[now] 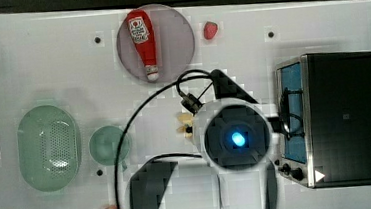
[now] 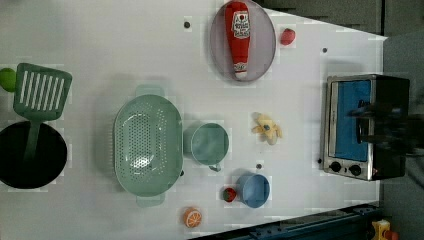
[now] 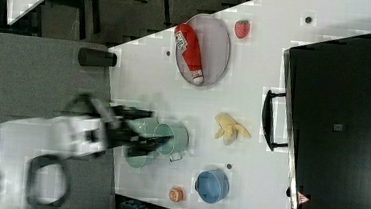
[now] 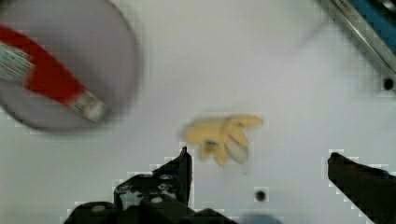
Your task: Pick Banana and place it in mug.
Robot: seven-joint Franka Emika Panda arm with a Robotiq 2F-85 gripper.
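The banana (image 2: 267, 128) is a small pale yellow toy lying on the white table between the mug and the toaster oven. It also shows in the right view (image 3: 231, 127) and the wrist view (image 4: 224, 135), and it peeks out beside the arm in the top view (image 1: 184, 123). The mug (image 2: 209, 143) is a round pale teal cup standing upright next to the green basket, seen too in the top view (image 1: 107, 145) and the right view (image 3: 175, 136). My gripper (image 4: 261, 163) hangs above the table near the banana, open wide, with nothing between its fingers (image 4: 180, 168).
A ketchup bottle (image 2: 238, 37) lies on a grey plate (image 2: 265, 50) at the back, with a strawberry (image 2: 287, 36) beside it. A toaster oven (image 2: 365, 127) stands past the banana. The green perforated basket (image 2: 147, 145), a blue cup (image 2: 253, 190) and an orange slice (image 2: 192, 217) flank the mug.
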